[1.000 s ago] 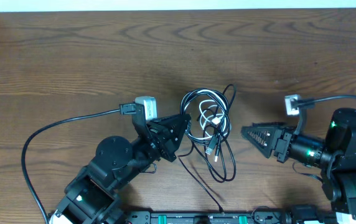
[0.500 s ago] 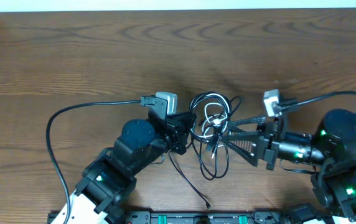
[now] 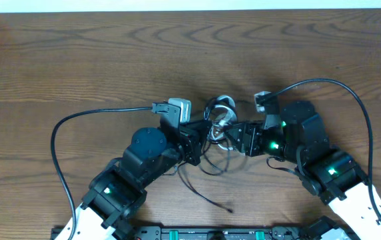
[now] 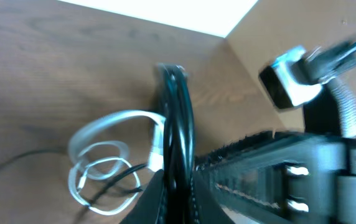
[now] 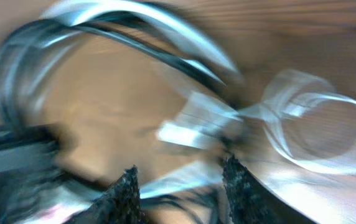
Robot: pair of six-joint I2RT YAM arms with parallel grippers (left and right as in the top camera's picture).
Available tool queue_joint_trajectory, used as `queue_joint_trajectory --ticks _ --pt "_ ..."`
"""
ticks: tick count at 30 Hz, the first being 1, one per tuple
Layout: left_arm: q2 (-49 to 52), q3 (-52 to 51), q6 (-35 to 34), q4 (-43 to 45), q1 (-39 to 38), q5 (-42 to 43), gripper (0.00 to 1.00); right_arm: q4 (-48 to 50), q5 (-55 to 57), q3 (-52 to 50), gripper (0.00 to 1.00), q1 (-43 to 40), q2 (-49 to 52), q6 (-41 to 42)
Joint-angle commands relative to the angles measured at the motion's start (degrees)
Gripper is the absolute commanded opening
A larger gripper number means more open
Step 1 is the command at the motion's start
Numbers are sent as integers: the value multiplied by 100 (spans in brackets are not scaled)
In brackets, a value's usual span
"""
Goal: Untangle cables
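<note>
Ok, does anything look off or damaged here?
Nothing damaged or spilled. The cables form one tangled clump, black loops pinched in the left gripper; both wrist pictures are blurred.

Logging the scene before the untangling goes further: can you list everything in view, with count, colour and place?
black cables: several loops, exact count unclear, black, tangled at the table's centre; one tail trails toward the near edge.
white cable: one, white, looped into the same tangle.
table: one, brown wood, under everything.
arm cables: two, thick black, one fixed at each wrist.
left gripper: one, black, shut on the black cables.
right gripper: one, black, fingers apart at the tangle's right side.
</note>
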Motion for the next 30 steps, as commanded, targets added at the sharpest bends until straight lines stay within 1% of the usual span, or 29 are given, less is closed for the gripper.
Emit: queue_joint_trajectory --ticks 1,4,7,10,17,21,23,27,30 --pt "-476 203 103 140 28 -57 7 -197 1735 11 49 -7 7 420" --pt "-675 203 96 144 28 39 8 -166 1908 11 54 -7 39 557" --pt "-787 203 98 129 28 275 8 -96 1856 11 54 -7 72 575" --pt "-798 203 125 42 28 280 7 -101 1829 11 54 -7 50 570" --pt "-796 203 354 -52 28 129 7 24 844 11 60 -22 -153 258" --pt "-787 203 356 -63 28 131 7 44 238 11 61 -105 -529 -63" --pt "-765 203 356 -61 28 131 8 81 -83 11 63 -125 -767 -302" --pt "-708 203 354 -52 28 131 7 0 -280 11 67 -118 -1102 -330" --pt "-678 203 345 28 28 136 7 -212 -348 11 68 -114 -1150 -334"
